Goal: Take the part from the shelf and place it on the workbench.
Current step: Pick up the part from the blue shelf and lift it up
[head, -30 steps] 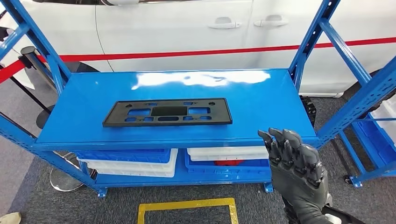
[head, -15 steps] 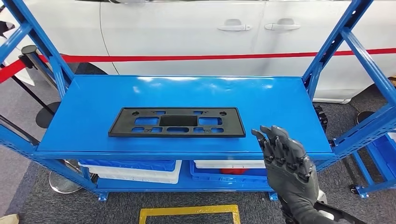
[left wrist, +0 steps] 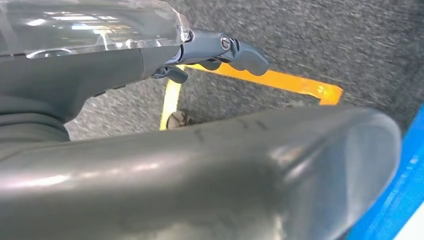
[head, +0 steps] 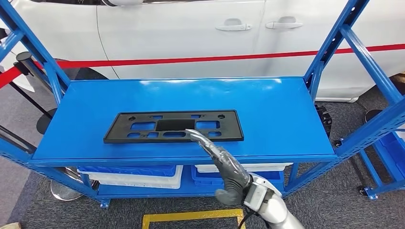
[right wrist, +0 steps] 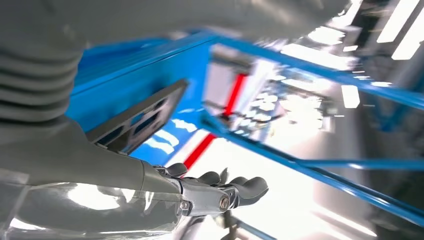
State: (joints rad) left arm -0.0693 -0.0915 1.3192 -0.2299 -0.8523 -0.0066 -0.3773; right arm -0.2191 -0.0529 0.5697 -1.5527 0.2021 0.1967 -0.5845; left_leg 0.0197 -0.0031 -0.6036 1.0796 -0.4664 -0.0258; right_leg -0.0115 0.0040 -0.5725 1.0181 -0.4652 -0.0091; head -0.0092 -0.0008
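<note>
Grey right hand [head: 223, 162] reached over the shelf's [head: 282, 119] front edge, fingers extended and apart, grasping nothing, tips at the near edge of the black part [head: 174, 127]. Part lay flat mid-shelf. White car [head: 191, 33] stood behind. Left hand's [left wrist: 220, 50] state: open, empty.
</note>
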